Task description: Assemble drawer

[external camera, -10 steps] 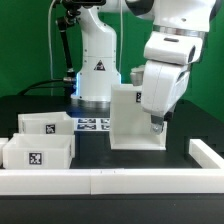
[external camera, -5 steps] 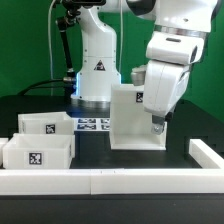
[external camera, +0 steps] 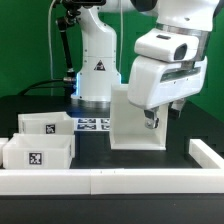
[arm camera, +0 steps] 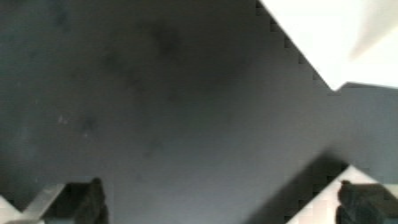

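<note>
The shell is standing upright on the dark bench, about in the middle of the exterior view. The big white arm is hanging before its upper part on the exterior view's right, so it is hiding that corner from us. The fingertips are pointing down there, near the shell; from this camera we cannot tell if they are touching it.

On the exterior view's left, the far tray and the near tray are sitting with open tops up, one behind the other, well apart from the arm. Between the far tray and the shell, the marker board is lying flat. The long rail is running along the front and is turning back on the exterior view's right.

The wrist view is giving us what the exterior view is not. The jaws are spread wide, with only bare bench between the fingertips, and they are pinching nothing. A white corner of the shell is showing at the picture's edge, apart from both fingertips.
</note>
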You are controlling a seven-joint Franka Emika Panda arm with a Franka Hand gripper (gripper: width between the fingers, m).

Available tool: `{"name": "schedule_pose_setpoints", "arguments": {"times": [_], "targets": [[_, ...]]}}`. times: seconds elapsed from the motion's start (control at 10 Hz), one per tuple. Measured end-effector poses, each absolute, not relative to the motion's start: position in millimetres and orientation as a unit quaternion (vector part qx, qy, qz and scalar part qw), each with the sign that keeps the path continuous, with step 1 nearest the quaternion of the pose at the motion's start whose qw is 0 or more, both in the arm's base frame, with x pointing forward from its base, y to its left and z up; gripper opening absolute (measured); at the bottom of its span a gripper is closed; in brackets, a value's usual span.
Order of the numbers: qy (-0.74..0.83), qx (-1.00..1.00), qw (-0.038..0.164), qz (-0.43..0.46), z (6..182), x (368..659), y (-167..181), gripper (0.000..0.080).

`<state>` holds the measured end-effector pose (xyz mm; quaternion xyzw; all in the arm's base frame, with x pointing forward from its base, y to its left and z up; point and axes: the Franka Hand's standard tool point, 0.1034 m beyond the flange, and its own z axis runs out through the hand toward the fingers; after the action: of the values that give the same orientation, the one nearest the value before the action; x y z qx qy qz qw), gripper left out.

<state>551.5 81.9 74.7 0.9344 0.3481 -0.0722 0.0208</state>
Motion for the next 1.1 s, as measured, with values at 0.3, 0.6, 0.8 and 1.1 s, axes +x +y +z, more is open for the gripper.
{"name": "schedule_pose_setpoints", "arguments": {"times": [0.3,0.6,0.8,1.1], "targets": [[0.275,0.959,0.024,-0.068,75.5,552.7,87.4,0.0649],[0.11,0.992,0.02,-0.063,86.2,542.7,90.1,0.0649],[0.076,0.995,0.018,-0.062,104.1,529.9,91.8,0.0649],[0.073,0.996,0.02,-0.051,130.8,510.6,89.4,0.0649]]}}
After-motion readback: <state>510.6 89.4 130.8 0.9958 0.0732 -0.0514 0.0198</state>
